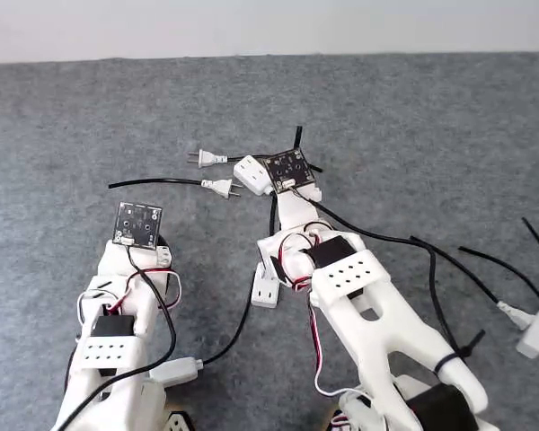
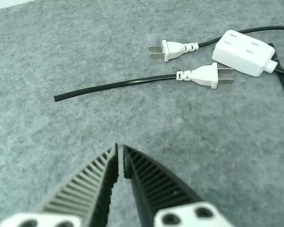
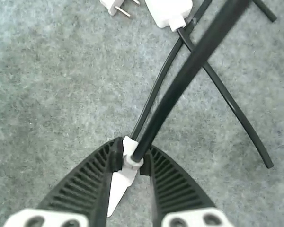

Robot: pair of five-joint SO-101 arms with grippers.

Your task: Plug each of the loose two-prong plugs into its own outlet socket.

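Right gripper (image 3: 130, 150) is clamped tight on a white plug (image 3: 121, 183), black cord (image 3: 189, 71) running off it, just short of the socket (image 3: 168, 10). Left gripper (image 2: 121, 152) is pinched together on nothing, well back from the socket. Two loose plugs lie beside the socket: one (image 2: 204, 75) with prongs aimed at it, the other (image 2: 174, 48) pointing away.

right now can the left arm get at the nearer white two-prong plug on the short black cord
Probably yes. The left tool is shut and empty, and bare grey carpet lies between it and the white two-prong plug; nothing stands in the way. It must open first.
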